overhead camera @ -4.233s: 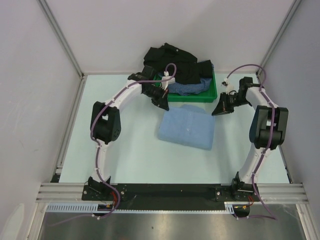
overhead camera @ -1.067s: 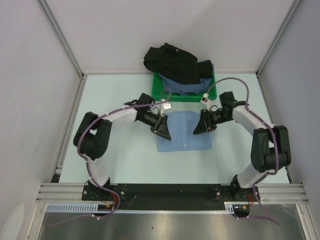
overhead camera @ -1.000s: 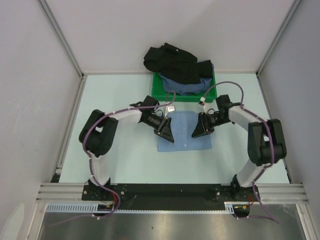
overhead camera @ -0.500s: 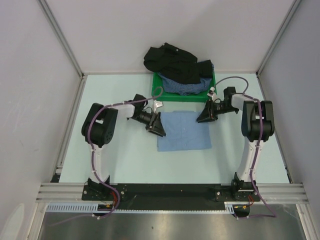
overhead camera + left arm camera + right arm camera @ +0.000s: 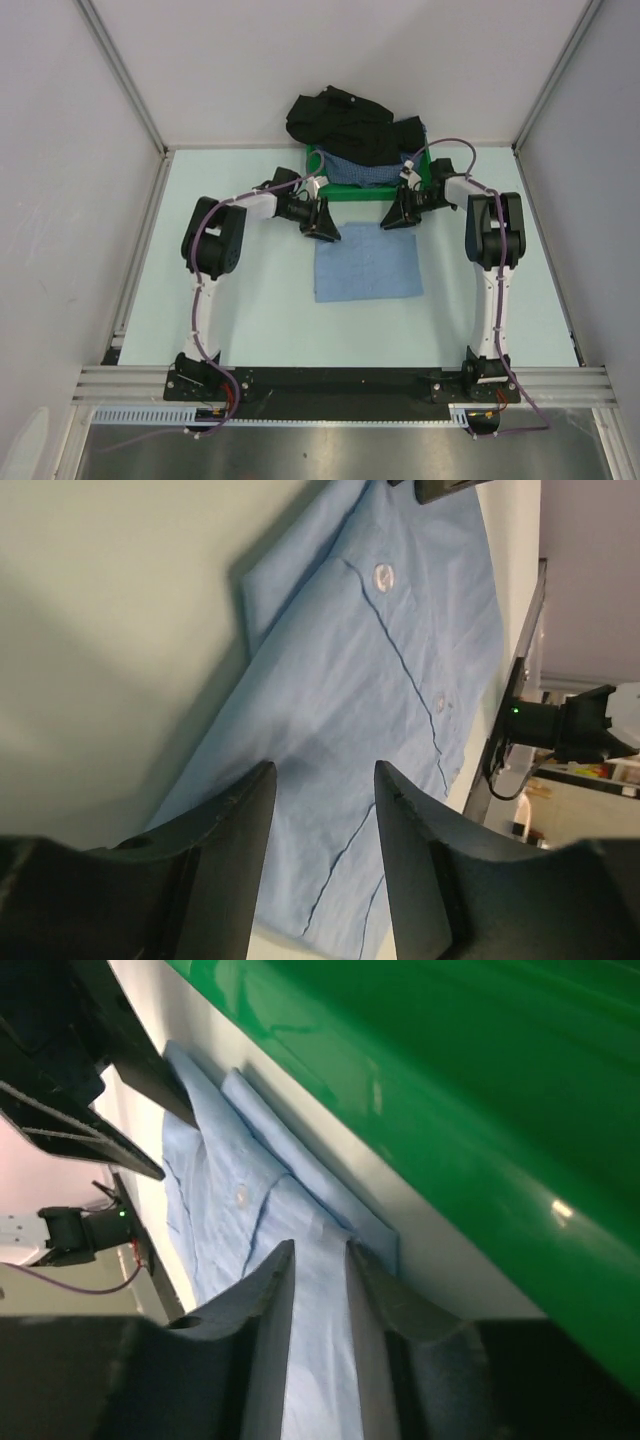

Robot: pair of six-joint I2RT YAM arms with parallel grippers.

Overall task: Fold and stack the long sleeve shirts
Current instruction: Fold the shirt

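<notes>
A plain light blue shirt (image 5: 368, 265) lies folded into a flat rectangle on the table, its buttons showing in the left wrist view (image 5: 380, 680). My left gripper (image 5: 325, 230) hovers over its far left corner, open, with nothing between its fingers (image 5: 322, 775). At the far right corner, my right gripper (image 5: 393, 221) hangs with its jaws narrowly open (image 5: 320, 1252) above the cloth (image 5: 230, 1210), just in front of the green tray. A black shirt (image 5: 345, 125) and a dark-blue checked shirt (image 5: 360, 170) are heaped in the tray.
The green tray (image 5: 358, 190) stands at the back of the table, its wall close beside my right gripper (image 5: 450, 1080). The black shirt spills over its far rim. Grey walls enclose the table on three sides.
Both grippers have drawn back from over the middle of the light blue shirt to its far corners, near the tray. The shirt has stayed flat in place.
</notes>
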